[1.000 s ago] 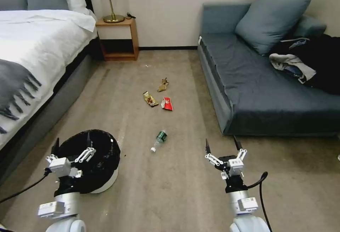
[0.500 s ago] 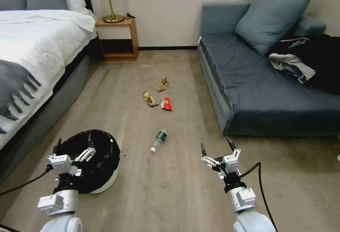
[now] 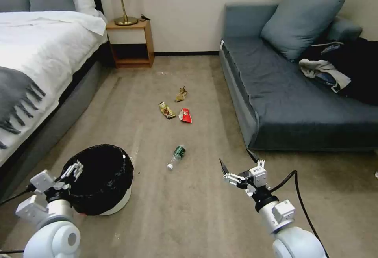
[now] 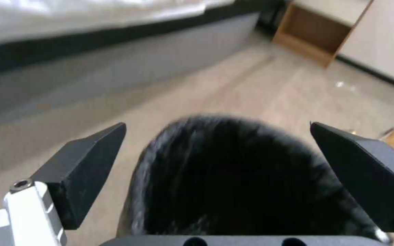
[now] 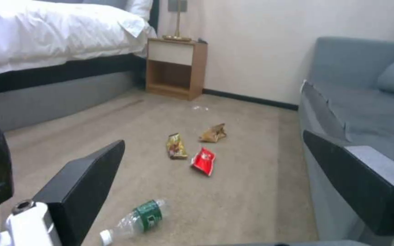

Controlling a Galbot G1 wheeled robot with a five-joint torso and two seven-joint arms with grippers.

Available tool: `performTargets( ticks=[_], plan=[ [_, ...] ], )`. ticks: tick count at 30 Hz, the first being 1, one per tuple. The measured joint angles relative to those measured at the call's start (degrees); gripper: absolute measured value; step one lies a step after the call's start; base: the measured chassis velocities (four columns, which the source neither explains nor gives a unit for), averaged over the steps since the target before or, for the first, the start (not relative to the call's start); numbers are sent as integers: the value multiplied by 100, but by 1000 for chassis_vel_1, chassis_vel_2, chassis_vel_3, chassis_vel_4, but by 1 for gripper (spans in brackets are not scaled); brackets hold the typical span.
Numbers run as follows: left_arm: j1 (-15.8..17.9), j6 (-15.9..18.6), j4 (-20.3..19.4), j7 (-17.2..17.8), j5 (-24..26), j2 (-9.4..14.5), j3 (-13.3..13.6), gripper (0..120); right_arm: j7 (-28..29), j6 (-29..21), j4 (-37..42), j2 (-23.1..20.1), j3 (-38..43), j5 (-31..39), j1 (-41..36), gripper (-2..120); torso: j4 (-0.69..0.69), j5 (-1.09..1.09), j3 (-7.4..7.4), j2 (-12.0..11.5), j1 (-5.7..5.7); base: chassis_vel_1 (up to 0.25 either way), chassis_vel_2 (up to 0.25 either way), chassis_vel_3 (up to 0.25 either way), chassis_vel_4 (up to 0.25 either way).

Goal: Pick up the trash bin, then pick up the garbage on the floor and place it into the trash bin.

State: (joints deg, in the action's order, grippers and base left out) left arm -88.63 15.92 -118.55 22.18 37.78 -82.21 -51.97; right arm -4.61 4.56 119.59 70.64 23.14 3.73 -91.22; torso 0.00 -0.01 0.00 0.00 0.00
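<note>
Round black-bagged trash bin (image 3: 98,177), lower left of head view, sits just beyond left gripper (image 4: 215,177), jaws spread; right gripper (image 3: 240,169) farther, also spread.

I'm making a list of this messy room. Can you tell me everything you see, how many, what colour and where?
Trash bin: one, black bag, white base; floor by the bed.
Bottle: one, clear, green label; floor, nearest the robot.
Wrappers: three; red, yellow-brown, tan; floor beyond the bottle.
Bed: one, white; left.
Nightstand: one, wooden; by the wall.
Lamp: one, brass; on the nightstand.
Sofa: one, blue; right.
Clothes: pile, dark; on the sofa.
Left gripper: open, at the bin's rim.
Right gripper: open, above the floor.
</note>
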Motion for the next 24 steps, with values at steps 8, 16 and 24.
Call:
performTargets(
  ticks=[8, 16, 24],
  plan=[
    [321, 735, 394, 242, 492, 51, -85, 100, 35, 237, -11, -79, -1, 0, 42, 100, -1, 1, 0, 0, 0, 0, 0, 0, 0],
    [417, 1296, 575, 507, 348, 35, -93, 100, 68, 385, -47, -96, 13, 13, 24, 100, 0, 1, 0, 0, 0, 0, 0, 0, 0],
    [629, 1385, 962, 687, 392, 67, -44, 100, 66, 477, -117, -81, 0, 0, 27, 100, -1, 1, 0, 0, 0, 0, 0, 0, 0]
  ],
)
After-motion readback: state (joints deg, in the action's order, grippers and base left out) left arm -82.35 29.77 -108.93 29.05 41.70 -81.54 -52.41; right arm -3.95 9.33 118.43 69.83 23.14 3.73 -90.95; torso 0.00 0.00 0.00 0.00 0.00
